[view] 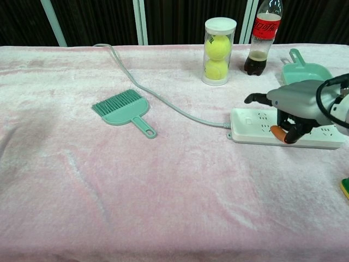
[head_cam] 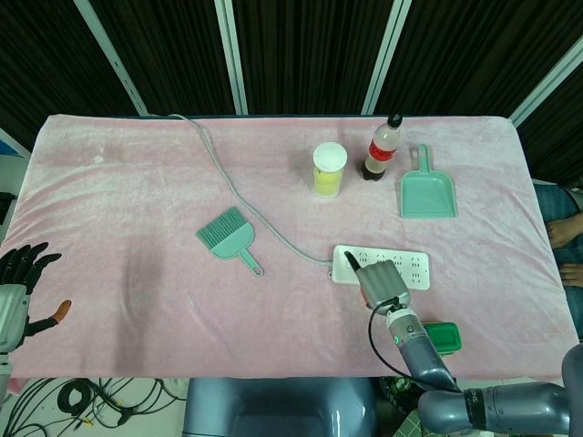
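Observation:
My right hand (view: 295,106) hovers over the middle of a white power strip (view: 248,124), one finger pointing left and the others curled in, holding nothing. In the head view the same right hand (head_cam: 383,284) overlaps the front edge of the power strip (head_cam: 412,265). The strip's grey cable (head_cam: 232,187) runs left and back across the pink cloth. My left hand (head_cam: 18,289) hangs off the table's near left corner, fingers spread and empty.
A teal hand brush (view: 122,109) lies left of centre. A clear tube of tennis balls (view: 218,51), a cola bottle (view: 262,38) and a teal dustpan (view: 307,73) stand at the back right. A green object (head_cam: 444,338) sits at the near right edge.

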`<state>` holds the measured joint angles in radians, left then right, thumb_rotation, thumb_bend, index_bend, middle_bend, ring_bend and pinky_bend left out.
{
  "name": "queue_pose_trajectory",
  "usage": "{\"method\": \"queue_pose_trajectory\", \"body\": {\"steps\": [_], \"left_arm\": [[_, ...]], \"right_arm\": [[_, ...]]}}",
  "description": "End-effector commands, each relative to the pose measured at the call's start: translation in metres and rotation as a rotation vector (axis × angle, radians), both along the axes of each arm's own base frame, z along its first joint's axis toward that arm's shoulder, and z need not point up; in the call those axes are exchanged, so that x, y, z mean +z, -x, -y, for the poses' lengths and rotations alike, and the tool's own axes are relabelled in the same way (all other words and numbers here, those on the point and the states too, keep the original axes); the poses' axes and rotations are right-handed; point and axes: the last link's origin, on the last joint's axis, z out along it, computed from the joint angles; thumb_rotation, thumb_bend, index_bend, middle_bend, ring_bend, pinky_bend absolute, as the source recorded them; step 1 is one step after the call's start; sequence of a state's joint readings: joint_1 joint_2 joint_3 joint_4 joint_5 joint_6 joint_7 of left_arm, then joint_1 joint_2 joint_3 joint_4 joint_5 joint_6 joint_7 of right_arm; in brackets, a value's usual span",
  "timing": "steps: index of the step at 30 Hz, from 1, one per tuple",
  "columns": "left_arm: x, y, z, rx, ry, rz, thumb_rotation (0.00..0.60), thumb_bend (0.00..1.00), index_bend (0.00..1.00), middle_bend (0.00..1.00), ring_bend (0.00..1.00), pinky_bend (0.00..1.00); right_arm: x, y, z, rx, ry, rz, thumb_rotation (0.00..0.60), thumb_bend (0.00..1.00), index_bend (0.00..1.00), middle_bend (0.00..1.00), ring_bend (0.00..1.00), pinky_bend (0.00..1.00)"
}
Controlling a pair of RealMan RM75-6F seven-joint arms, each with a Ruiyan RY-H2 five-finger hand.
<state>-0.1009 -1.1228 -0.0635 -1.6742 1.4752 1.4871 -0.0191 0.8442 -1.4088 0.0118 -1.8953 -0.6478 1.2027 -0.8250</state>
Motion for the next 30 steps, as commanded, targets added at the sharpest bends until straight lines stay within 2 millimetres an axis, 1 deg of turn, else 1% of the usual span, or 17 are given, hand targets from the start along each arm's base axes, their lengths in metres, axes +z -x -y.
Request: {"method": "queue_pose_trajectory", "body": {"steps": [1,2,3,5,6,8,10,11,12,14,16,17,23,24,27,30], "left_arm": [[0.000,0.000,0.000,0.001,-0.001,0.002,0.600,0.26,0.19,0.08,0.02,0.00],[0.000,0.000,0.000,-0.002,0.001,0.000,0.600,0.26,0.19,0.08,0.02,0.00],[-0.001,-0.001,0.001,-0.002,0.002,0.000,0.600,0.26,0.19,0.08,0.02,0.00],[-0.001,-0.001,0.001,-0.004,0.001,0.000,0.600,0.26,0.19,0.08,0.02,0.00],[-0.001,-0.001,0.001,-0.004,0.000,0.000,0.600,0.26,0.19,0.08,0.02,0.00],[0.000,-0.001,0.001,-0.002,-0.001,0.002,0.600,0.26,0.19,0.08,0.02,0.00],[0.000,-0.001,0.001,0.000,-0.002,0.007,0.600,0.26,0.19,0.08,0.02,0.00],[0.000,-0.001,0.001,0.000,-0.003,0.008,0.600,0.26,0.19,0.08,0.02,0.00],[0.000,-0.001,0.001,0.000,-0.004,0.007,0.600,0.26,0.19,0.08,0.02,0.00],[0.000,-0.001,0.001,-0.001,-0.004,0.008,0.600,0.26,0.19,0.08,0.02,0.00],[0.000,-0.003,0.001,-0.010,-0.009,0.009,0.600,0.26,0.19,0.08,0.02,0.00],[0.000,-0.003,0.001,-0.013,-0.011,0.011,0.600,0.26,0.19,0.08,0.02,0.00],[0.001,-0.006,0.002,-0.029,-0.026,0.017,0.600,0.26,0.19,0.08,0.02,0.00],[0.001,-0.006,0.003,-0.032,-0.027,0.020,0.600,0.26,0.19,0.08,0.02,0.00],[-0.001,-0.007,0.006,-0.031,-0.019,0.034,0.600,0.26,0.19,0.08,0.02,0.00],[-0.003,-0.007,0.008,-0.029,-0.014,0.033,0.600,0.26,0.19,0.08,0.02,0.00]], "right_arm": [[0.025,-0.005,0.002,0.022,0.101,0.100,0.600,0.51,0.02,0.87,0.99,0.97],[0.045,-0.006,-0.004,0.038,0.147,0.136,0.600,0.47,0.02,0.83,0.97,0.92],[0.054,-0.005,-0.008,0.051,0.161,0.147,0.600,0.44,0.02,0.79,0.94,0.89],[0.070,-0.001,-0.015,0.070,0.188,0.160,0.600,0.34,0.02,0.63,0.81,0.76],[0.078,0.001,-0.018,0.076,0.204,0.165,0.600,0.30,0.02,0.57,0.75,0.70],[0.094,0.008,-0.028,0.086,0.244,0.173,0.600,0.23,0.02,0.40,0.59,0.49],[0.108,0.018,-0.037,0.088,0.278,0.164,0.600,0.18,0.02,0.30,0.49,0.32],[0.115,0.025,-0.044,0.087,0.298,0.154,0.600,0.16,0.02,0.24,0.44,0.26],[0.122,0.034,-0.050,0.085,0.318,0.145,0.600,0.14,0.02,0.21,0.41,0.23],[0.131,0.049,-0.061,0.074,0.346,0.137,0.600,0.11,0.02,0.15,0.35,0.20],[0.145,0.086,-0.082,0.027,0.411,0.101,0.600,0.10,0.02,0.12,0.32,0.19],[0.146,0.095,-0.087,0.032,0.424,0.109,0.600,0.10,0.02,0.11,0.31,0.19],[0.148,0.127,-0.100,0.003,0.460,0.152,0.600,0.10,0.02,0.10,0.31,0.18],[0.147,0.135,-0.103,-0.010,0.463,0.161,0.600,0.10,0.02,0.10,0.31,0.18],[0.148,0.154,-0.104,-0.028,0.473,0.154,0.600,0.10,0.02,0.10,0.31,0.17],[0.149,0.165,-0.102,-0.033,0.485,0.157,0.600,0.10,0.02,0.10,0.31,0.17]]}}
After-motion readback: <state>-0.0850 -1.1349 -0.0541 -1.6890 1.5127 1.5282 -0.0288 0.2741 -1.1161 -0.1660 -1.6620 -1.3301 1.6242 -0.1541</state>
